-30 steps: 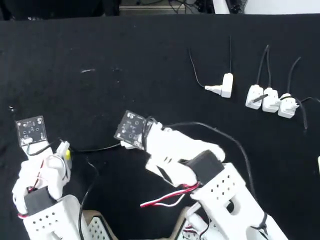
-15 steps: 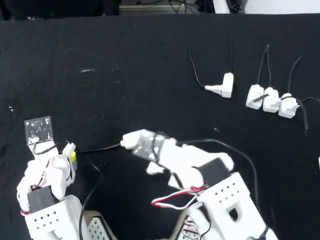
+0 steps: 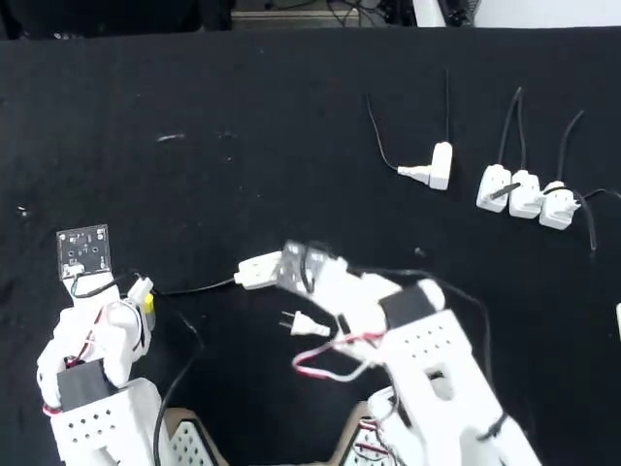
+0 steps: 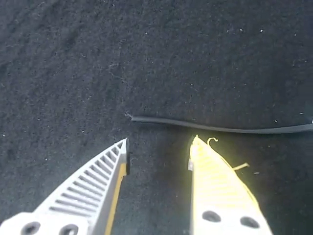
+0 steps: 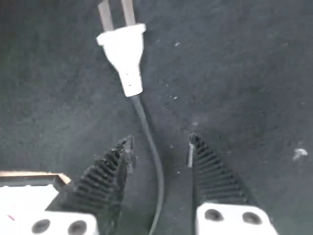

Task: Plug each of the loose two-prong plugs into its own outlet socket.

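A plug lies just beyond the open right fingers, its cord running back between them. The left fingers, also open, point at a black wire just ahead.

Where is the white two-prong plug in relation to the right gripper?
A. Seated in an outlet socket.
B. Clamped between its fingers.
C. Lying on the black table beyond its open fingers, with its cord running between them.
C: the right wrist view shows the plug lying flat on the table past the tips of the open right gripper, and its cord passes between the two fingers.
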